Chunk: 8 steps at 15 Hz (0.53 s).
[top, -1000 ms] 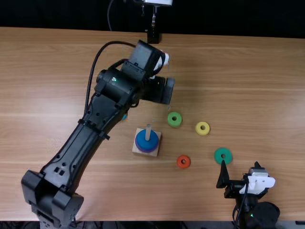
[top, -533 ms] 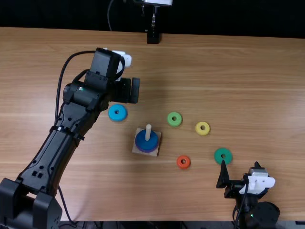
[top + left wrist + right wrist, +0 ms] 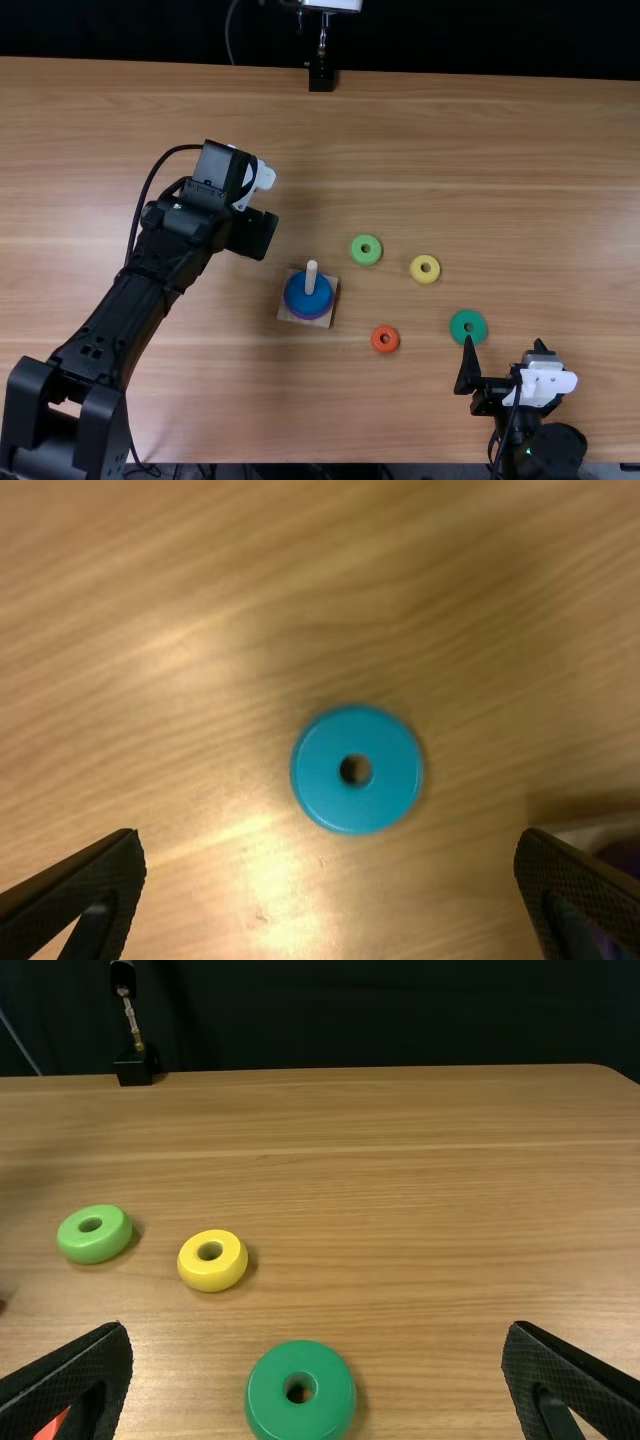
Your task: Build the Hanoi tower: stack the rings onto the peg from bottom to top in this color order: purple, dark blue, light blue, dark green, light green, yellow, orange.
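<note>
Purple ring (image 3: pixel 310 317) and dark blue ring (image 3: pixel 298 299) already sit around the peg (image 3: pixel 311 278), so I judge the step in hand to be fetching the light blue ring (image 3: pixel 322 772), which lies flat on the bench (image 3: pixel 480 160), to the left of the peg and beyond it. My left jaws stand spread above that ring, grasping nothing, and my right jaws, well to the right of the peg, are parted and empty too. Next I need to come down with the ring centred between the left pair, squeeze its rim, then bring its hole over the peg.
</note>
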Motion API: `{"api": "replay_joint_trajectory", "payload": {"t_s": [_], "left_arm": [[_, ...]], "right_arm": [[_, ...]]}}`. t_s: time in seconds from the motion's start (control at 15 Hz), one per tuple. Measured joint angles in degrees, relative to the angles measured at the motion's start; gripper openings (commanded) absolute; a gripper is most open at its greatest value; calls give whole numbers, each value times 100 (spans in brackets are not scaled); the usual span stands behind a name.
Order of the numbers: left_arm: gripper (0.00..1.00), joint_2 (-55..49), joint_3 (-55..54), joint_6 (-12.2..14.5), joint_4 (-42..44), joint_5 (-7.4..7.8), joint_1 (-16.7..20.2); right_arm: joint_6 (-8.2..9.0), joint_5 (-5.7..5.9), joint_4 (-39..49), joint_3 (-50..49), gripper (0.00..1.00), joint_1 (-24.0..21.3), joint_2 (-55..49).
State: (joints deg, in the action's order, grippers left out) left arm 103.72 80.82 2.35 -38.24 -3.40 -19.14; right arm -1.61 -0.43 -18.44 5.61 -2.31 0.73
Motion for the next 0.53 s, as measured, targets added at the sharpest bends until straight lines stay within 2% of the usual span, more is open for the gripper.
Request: {"api": "replay_joint_trajectory", "payload": {"t_s": [0.13, 0.53], "left_arm": [[100, 149, -2, 63, -2, -48, 0], [100, 852, -2, 68, 15, -42, 0]], "right_arm": [[2, 0, 0, 0, 100, 0, 0], [2, -2, 0, 0, 100, 0, 0]]}}
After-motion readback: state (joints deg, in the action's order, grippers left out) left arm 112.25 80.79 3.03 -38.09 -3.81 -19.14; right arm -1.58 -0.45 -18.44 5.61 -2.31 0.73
